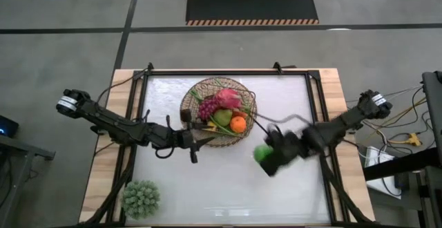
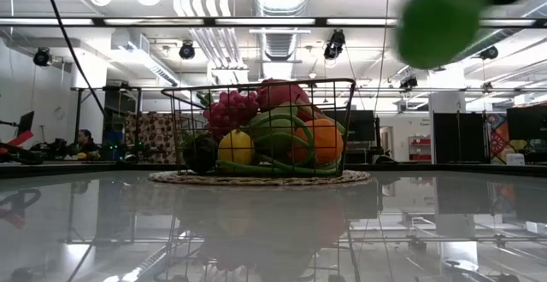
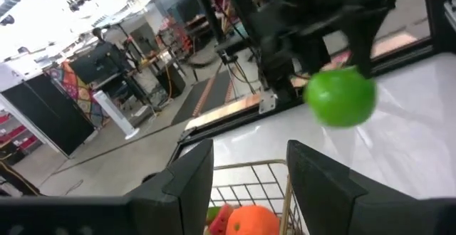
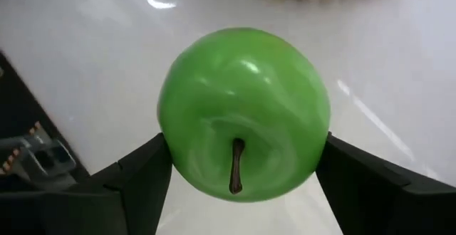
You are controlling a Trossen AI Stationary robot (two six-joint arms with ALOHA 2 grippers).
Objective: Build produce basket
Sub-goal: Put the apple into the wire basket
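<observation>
The round basket has a tan woven base and a dark wire wall, and stands in the far middle of the table. Purple grapes, a pink dragon fruit, an orange, a lemon and green pieces lie in it. My right gripper is to the basket's near right, shut on a green apple. My left gripper hovers open at the basket's near-left rim. It touches nothing. My right gripper pinches the green apple between its two fingers, one on each of the apple's opposite sides. The stem end faces back toward the wrist. The arm reaches in from the table's right. The apple is lifted clear, high above the table.
A spiky green ball sits at the table's near left corner. Dark frame rails run along the table's edges. Bare tabletop lies in front of the basket, between the two arms.
</observation>
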